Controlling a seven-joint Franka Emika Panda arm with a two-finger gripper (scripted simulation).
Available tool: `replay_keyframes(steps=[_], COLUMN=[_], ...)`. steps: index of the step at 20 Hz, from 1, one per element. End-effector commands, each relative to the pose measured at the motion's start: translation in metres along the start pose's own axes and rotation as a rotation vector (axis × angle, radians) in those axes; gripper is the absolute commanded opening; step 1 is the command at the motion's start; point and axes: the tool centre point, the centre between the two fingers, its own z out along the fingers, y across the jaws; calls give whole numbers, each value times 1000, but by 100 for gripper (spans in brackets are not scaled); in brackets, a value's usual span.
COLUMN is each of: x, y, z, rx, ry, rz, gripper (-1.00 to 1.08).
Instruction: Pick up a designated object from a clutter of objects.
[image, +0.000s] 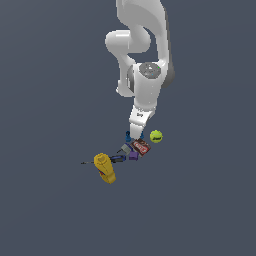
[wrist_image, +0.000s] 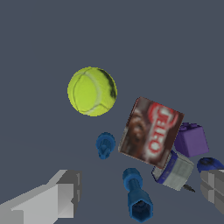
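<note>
Blue cone piece (wrist_image: 105, 145), open claw (wrist_image: 140, 192) above

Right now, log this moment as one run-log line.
phase: approach | claw: open, above clutter, holding nothing | target: small blue cone piece, not grasped | beside it: tennis ball, red-brown packet
</note>
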Motion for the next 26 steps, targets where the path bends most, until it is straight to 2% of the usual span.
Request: replay_keyframes(steps=[1, 12, 20, 26], x=[-1, -4, -4, -4], y=[-8, -28, -30, -30], z=[9, 30, 33, 50], rx=[-1, -1, 0, 0], ry=[2, 6, 6, 7], rz=[-65, -224, -231, -233], gripper=[100, 100, 100, 100])
